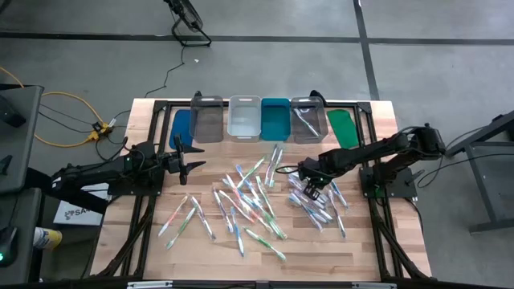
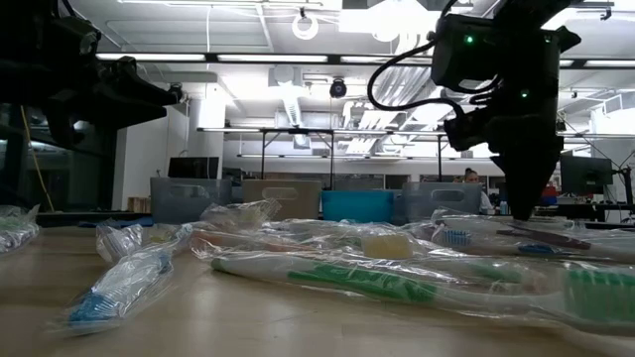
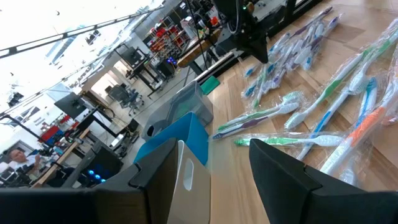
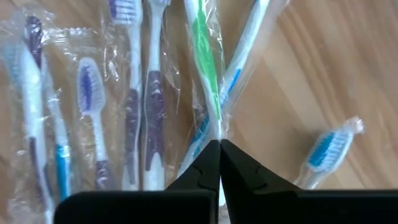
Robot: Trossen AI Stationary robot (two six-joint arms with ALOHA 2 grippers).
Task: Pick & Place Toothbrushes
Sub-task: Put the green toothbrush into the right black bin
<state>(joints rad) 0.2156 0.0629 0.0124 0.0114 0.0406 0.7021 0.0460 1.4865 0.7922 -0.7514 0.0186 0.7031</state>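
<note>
My right gripper [image 4: 219, 144] sits low over the wrapped toothbrushes [image 1: 257, 201] scattered on the table [image 1: 353, 257], its fingers [image 4: 249, 171] pressed tip to tip. In the right wrist view the tips meet right at the point where a green brush [image 4: 202, 43] and a blue brush [image 4: 245, 53] cross in their clear wrappers; I cannot tell whether they have pinched a wrapper or only touch it. Two purple brushes [image 4: 143, 99] lie just beside the fingers, and another blue-bristled one [image 4: 326, 149] lies apart on the other side. My left gripper [image 1: 195, 164] hangs above the table with its fingers [image 3: 292, 180] partly open and nothing between them, the pile lying well ahead of the tips and the bins [image 1: 245, 119] off to one side.
</note>
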